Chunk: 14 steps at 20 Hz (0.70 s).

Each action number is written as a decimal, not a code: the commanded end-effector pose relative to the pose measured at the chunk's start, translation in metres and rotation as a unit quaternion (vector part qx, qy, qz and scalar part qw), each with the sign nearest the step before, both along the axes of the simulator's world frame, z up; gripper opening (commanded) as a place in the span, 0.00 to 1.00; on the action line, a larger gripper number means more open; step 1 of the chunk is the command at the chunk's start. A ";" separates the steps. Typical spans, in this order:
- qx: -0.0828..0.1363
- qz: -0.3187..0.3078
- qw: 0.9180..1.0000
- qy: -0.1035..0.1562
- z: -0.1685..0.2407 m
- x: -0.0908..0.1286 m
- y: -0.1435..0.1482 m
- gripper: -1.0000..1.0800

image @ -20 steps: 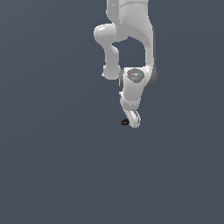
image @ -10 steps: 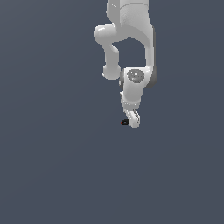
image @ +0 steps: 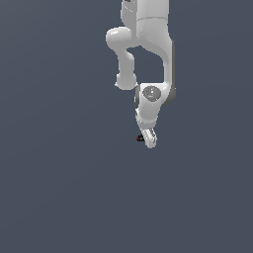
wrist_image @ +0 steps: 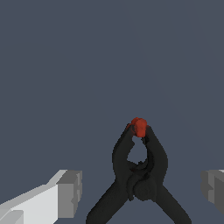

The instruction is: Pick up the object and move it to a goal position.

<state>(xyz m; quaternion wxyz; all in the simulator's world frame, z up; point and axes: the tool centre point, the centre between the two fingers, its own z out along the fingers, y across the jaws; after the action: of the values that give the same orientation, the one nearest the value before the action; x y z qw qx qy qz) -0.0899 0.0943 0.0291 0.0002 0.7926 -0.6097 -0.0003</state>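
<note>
The object (wrist_image: 140,175) is a small black clamp-shaped thing with a red tip (wrist_image: 139,127). In the wrist view it lies on the grey floor between my two grey fingertips (wrist_image: 70,192), which stand wide apart on either side and do not touch it. My gripper (wrist_image: 141,190) is open around it. In the exterior view the object (image: 140,138) is a tiny black and red speck at the exterior view's left of the white gripper (image: 148,141), which points down at the floor.
The white arm (image: 148,49) reaches down from the top of the exterior view. A plain dark grey floor (image: 59,188) fills everything around it. No other object shows.
The hand and gripper have sunk slightly lower toward the object. The object has not moved.
</note>
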 end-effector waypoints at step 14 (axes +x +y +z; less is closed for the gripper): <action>0.000 -0.001 1.000 0.000 -0.016 0.000 0.000 0.00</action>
<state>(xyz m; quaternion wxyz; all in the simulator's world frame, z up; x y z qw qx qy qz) -0.0893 0.0946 0.0140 -0.0004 0.7922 -0.6103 0.0000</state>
